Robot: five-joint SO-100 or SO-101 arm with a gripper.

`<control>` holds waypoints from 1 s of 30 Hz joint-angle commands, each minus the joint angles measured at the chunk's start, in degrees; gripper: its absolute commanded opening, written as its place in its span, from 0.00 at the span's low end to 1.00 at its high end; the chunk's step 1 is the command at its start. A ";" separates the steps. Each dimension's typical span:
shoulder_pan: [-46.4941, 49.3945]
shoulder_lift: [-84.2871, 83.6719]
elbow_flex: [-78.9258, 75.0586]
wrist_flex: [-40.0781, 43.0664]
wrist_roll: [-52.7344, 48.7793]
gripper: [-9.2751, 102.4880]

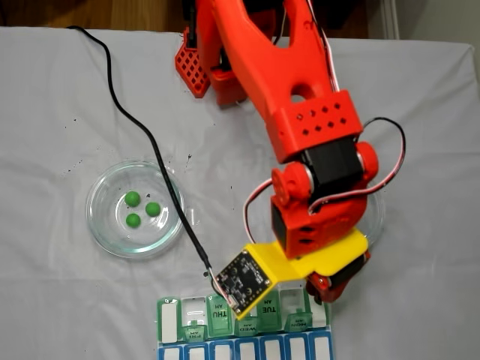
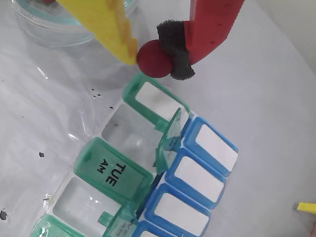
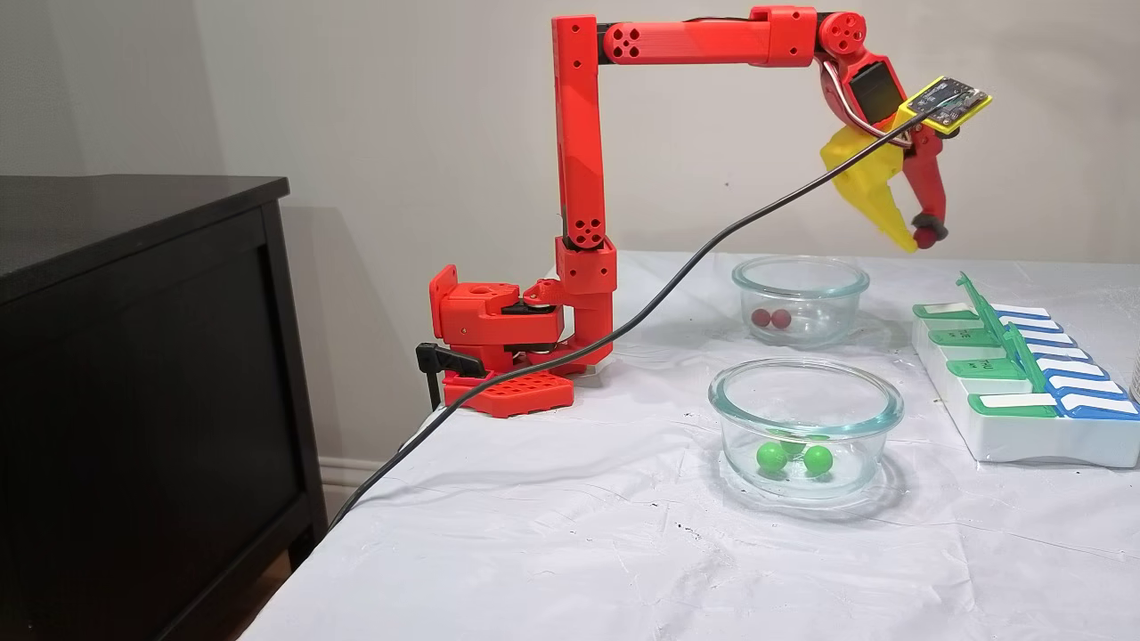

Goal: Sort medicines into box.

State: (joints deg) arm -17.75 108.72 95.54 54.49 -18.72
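My gripper (image 2: 154, 57) is shut on a dark red pill (image 2: 150, 63), pinched between the yellow finger (image 2: 121, 34) and the red finger's black foam pad (image 2: 177, 49). In the wrist view the pill hangs above the end compartment of the box (image 2: 148, 96), near the green lid marked TUE AM (image 2: 111, 170). From the side, the gripper (image 3: 920, 239) is high above the table, just short of the box (image 3: 1024, 436). Two red pills (image 3: 770, 318) lie in the far glass dish. Three green pills (image 1: 139, 208) lie in the near dish (image 1: 101, 225).
The box (image 1: 169, 315) lies at the table's front edge in the top-down fixed view, its blue row (image 1: 247, 351) outermost. A black cable (image 1: 142, 131) runs across the table past the green-pill dish to the wrist camera board (image 1: 241, 279). The arm's base (image 3: 499, 338) is clamped at the table's far edge.
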 commanded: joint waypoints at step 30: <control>2.29 -5.27 0.70 -9.76 -2.02 0.08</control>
State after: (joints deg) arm -14.24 102.22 97.56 46.76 -20.39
